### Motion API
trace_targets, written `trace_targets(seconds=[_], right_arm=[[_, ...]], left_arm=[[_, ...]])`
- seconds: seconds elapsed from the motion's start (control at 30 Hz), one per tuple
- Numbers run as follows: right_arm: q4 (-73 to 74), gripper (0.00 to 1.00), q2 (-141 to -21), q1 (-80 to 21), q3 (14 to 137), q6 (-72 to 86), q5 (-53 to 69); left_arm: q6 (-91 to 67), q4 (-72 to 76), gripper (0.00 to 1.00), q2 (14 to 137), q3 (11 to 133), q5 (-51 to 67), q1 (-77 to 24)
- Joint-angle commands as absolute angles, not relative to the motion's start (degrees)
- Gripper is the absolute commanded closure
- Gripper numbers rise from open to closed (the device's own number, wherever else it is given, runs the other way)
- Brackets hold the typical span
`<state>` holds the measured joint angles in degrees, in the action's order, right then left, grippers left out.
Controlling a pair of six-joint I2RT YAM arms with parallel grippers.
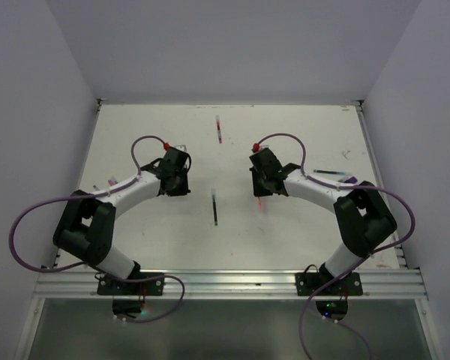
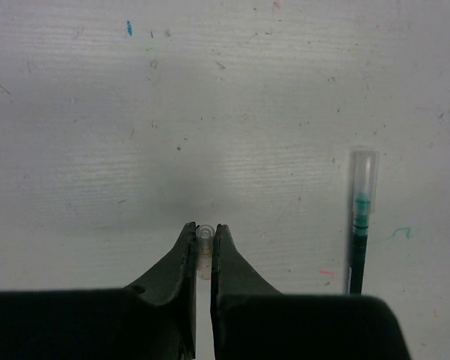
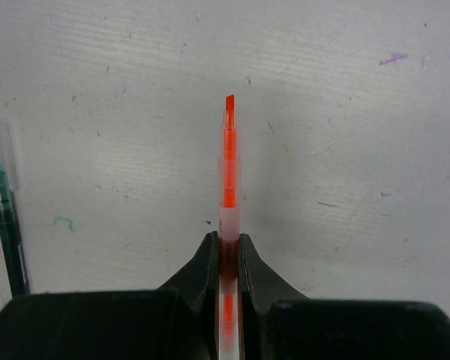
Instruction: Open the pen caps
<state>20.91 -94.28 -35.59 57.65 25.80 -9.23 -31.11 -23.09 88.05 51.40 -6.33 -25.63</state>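
1 pen is open. The left gripper [image 2: 204,228] is closed on a small clear cap [image 2: 204,250], pinched upright between its fingertips just above the table [image 2: 225,90]. The right gripper [image 3: 226,238] is clamped around the orange pen [image 3: 229,161], whose bare chisel tip points away from the wrist with nothing covering it. In the top view the 2 grippers hang apart over the middle of the table, so cap and pen are fully separated. What remains for this pair, as I judge it, is to set both pieces down.

At least 1 pen is not yet opened. The green pen [image 2: 358,240] lies on the table between the arms, and its whitish cap [image 2: 365,171] is seated over the tip; the right wrist view shows the same. It looks like the natural next target, being near both grippers.

Further out, the top view shows a dark red pen [image 1: 219,129] near the far edge and a blue pen [image 1: 331,172] by the right arm, with a purple piece [image 1: 351,180] just beside it. A small pink piece [image 1: 111,181] lies by the left arm. These are too small to read with confidence; the purple and pink pieces may be loose caps, and I cannot tell whether the 2 distant pens are capped.
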Motion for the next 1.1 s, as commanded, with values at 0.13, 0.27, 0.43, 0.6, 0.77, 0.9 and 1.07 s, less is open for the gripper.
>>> trace_targets(seconds=[0.13, 0.27, 0.43, 0.6, 0.77, 0.9, 1.07], right_arm=[[21.27, 1.00, -98.96, -34.45, 62.40, 24.08, -9.49], [19.61, 1.00, -100.80, -33.58, 62.14, 24.35, -8.35], [18.55, 1.00, -102.30, -32.87, 62.23, 24.70, -8.17], [17.84, 0.98, -103.36, -32.43, 62.31, 25.31, -8.52], [17.14, 0.94, -103.71, -32.34, 62.05, 26.10, -9.05], [16.70, 0.89, -103.54, -32.34, 61.87, 26.72, -9.14], [16.52, 0.86, -103.71, -32.34, 61.96, 26.98, -8.61]], left_arm=[[-28.04, -29.43, 1.00, 93.33, 57.92, -10.90, -26.02], [-27.69, -31.72, 1.00, 94.83, 60.37, -9.58, -26.02], [-27.16, -35.59, 1.00, 95.54, 63.36, -9.23, -26.19], [-26.98, -36.30, 1.00, 97.46, 63.20, -9.05, -26.37], [-27.25, -34.63, 1.00, 99.14, 60.12, -10.02, -26.81], [-27.25, -34.02, 1.00, 100.81, 59.85, -11.34, -26.89], [-27.07, -33.31, 1.00, 101.87, 59.41, -11.78, -26.89]])
